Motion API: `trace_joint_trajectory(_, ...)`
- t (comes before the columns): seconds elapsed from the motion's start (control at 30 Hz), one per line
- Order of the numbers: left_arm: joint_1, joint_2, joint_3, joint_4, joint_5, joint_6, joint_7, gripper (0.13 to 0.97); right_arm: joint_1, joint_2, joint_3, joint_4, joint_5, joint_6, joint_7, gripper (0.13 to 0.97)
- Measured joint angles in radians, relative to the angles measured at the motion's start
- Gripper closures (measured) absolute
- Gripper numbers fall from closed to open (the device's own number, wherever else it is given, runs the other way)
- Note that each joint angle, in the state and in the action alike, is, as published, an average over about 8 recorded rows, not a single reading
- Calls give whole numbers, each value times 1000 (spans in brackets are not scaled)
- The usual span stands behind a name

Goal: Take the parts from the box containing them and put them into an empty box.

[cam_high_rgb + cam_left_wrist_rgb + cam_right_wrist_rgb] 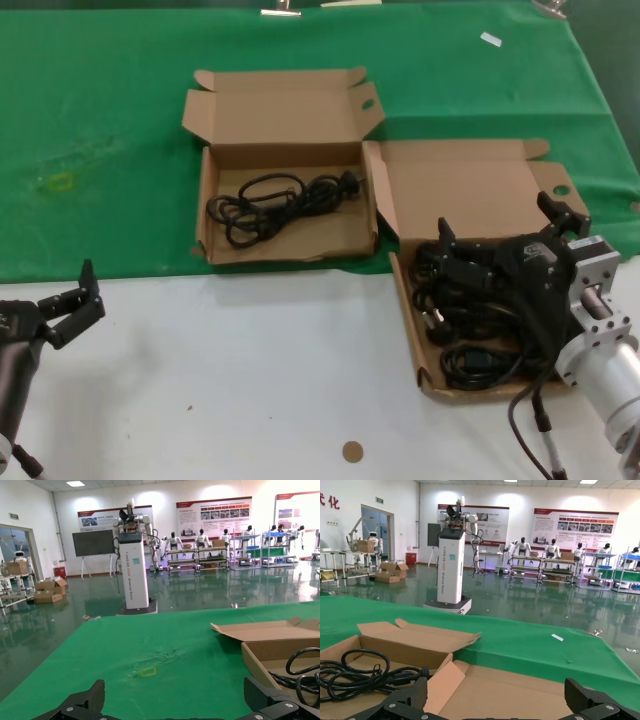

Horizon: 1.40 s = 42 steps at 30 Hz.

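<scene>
Hidden under the right gripper [505,232] and its arm: much of the cable pile [470,310] in the right box [470,185], so the count of cables there cannot be told. Cut off by the frame edge: the left arm below the left gripper [72,300]. In both wrist views, only fingertips [82,702] showing at the edge. Too small to identify: a white scrap [490,39] on the green cloth [100,120].

Right gripper [500,232] sits at about four o'clock in the head view, its arm entering from the lower right corner, wrist angled forward and leftward, fingers spread wide apart. Left gripper [78,296] rests parked at about eight o'clock near the left edge, fingers likewise parted, pointing up-right.
</scene>
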Motion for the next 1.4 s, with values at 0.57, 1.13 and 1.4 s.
trace_joint_trajectory(0.57, 0, 0, 0, 0, 0, 0, 0, 132, 0, 0, 0, 0, 0, 0, 0, 129)
trace_joint_trajectory(1.13, 0, 0, 0, 0, 0, 0, 0, 132, 0, 0, 0, 0, 0, 0, 0, 129)
trace_joint_trajectory(1.4, 0, 0, 0, 0, 0, 0, 0, 132, 0, 0, 0, 0, 0, 0, 0, 129)
